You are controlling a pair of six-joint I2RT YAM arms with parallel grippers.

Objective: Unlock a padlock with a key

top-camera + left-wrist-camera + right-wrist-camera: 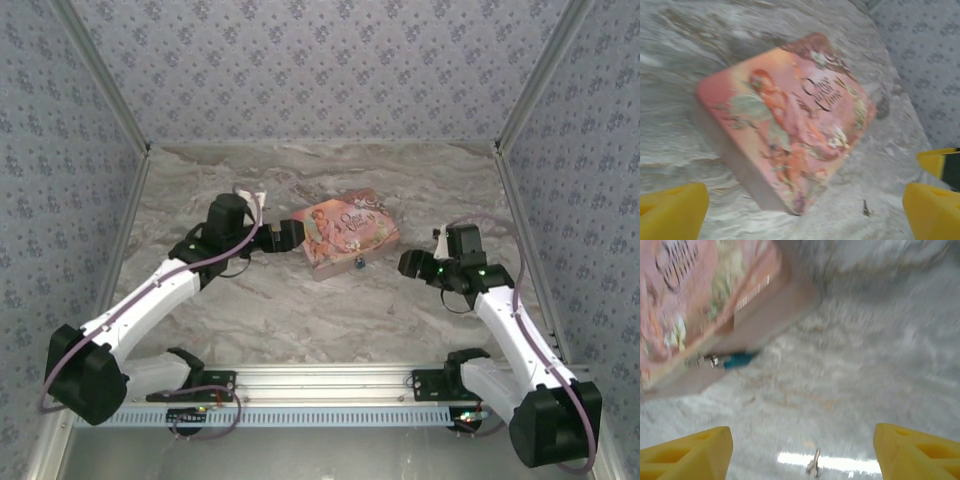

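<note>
The padlock (737, 360) lay against the near side of the pink box (343, 233), around the middle of the table (300, 320). The left gripper (288, 237) sat just beside the box's left end. The right gripper (408, 264) was near the padlock. Both had their fingers apart.
</note>
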